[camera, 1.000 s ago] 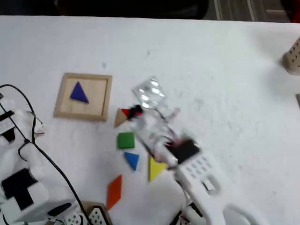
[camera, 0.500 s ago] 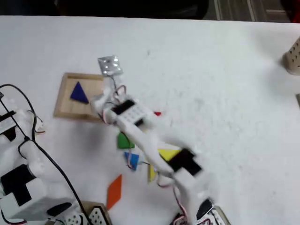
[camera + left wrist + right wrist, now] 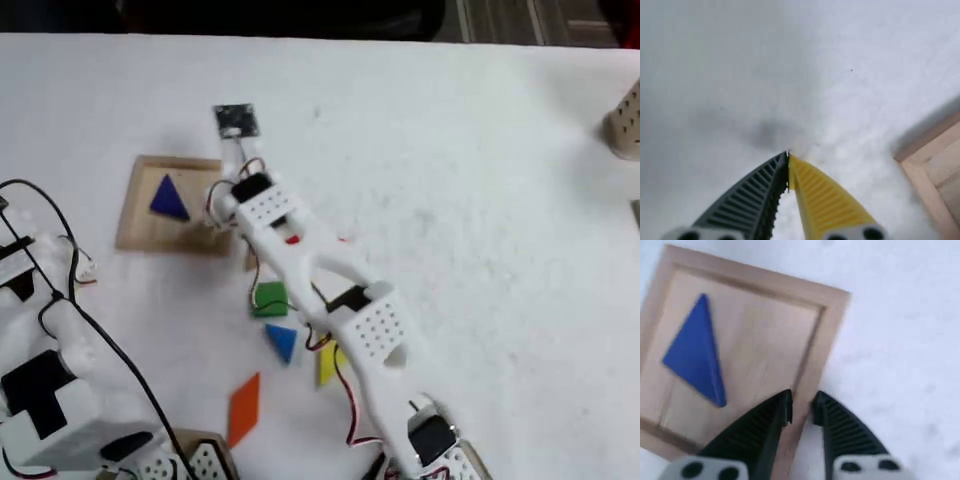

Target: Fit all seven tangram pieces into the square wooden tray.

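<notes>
At the front left corner of the white worktop (image 3: 480,150), the left arm (image 3: 45,400) sits folded. Its own camera shows the left gripper (image 3: 788,157) low over bare tabletop, its grey and yellow fingers pressed together at the tips with nothing between them, and a corner of the square wooden tray (image 3: 925,175) just beside it. The tray (image 3: 175,162) lies on the left part of the worktop, and one large blue triangle (image 3: 168,198) lies flat inside it toward its left side. The right arm (image 3: 300,265) stretches diagonally from the front edge to the tray's right side. There the right gripper (image 3: 802,407) hangs over the tray's right rim (image 3: 830,335), its black fingers a narrow gap apart and gripping the rim between them, with the blue triangle (image 3: 695,355) well off to one side. Loose pieces lie between the tray and the front edge: an orange parallelogram (image 3: 244,408), a green square (image 3: 269,298), a small blue triangle (image 3: 282,341) and a yellow triangle (image 3: 328,365) half under the arm. A sliver of red (image 3: 291,239) under the arm is possibly another piece. A beige perforated object (image 3: 625,125) stands at the right edge.
</notes>
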Tool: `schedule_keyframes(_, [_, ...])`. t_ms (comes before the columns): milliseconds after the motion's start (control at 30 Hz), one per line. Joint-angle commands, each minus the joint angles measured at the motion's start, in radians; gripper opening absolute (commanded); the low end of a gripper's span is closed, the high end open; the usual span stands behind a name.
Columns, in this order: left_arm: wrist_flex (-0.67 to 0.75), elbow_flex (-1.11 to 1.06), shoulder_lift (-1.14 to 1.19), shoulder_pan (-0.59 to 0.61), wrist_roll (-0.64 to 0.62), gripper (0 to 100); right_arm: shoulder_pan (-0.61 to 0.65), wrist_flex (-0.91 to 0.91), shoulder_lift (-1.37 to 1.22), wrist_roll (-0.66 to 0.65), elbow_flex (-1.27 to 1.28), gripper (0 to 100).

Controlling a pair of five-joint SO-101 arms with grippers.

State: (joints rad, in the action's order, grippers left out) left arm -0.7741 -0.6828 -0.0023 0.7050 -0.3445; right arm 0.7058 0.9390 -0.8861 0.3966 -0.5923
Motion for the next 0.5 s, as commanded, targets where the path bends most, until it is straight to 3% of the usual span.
schedule_keyframes(0, [0.023, 0.043, -0.004, -0.019, -0.005, 3, -0.008, 0.101, -0.012, 0.003, -0.104, 3.6])
schedule_keyframes(467, [0.021, 0.041, -0.002, -0.036, -0.003, 3, -0.134, 0.625, 0.054, -0.04, -0.609, 1.6])
